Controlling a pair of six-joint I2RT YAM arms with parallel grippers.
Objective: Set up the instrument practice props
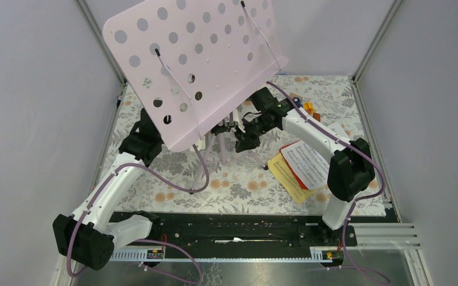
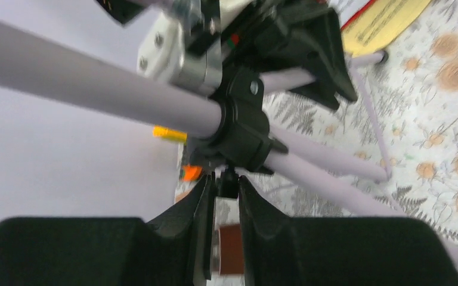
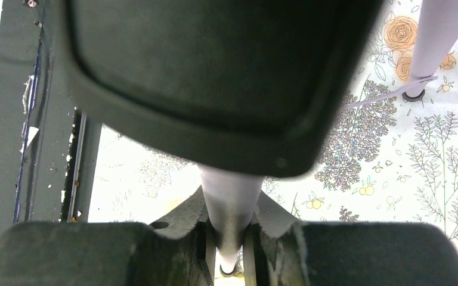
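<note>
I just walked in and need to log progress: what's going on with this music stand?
Both arms reach under the tilted pink panel. The right gripper grips a lilac tripod tube. The left gripper has its jaws pinched on a small black knob below a black joint. The sheet-music pages lie on the floral cloth, not on the panel.

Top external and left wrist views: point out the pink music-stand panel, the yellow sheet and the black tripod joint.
Pink music-stand panel (image 1: 212, 80): top external view, on its face between holes.
Yellow sheet (image 1: 283, 173): top external view, on its uncovered left part.
Black tripod joint (image 2: 241, 128): left wrist view, on the clamp body.
</note>
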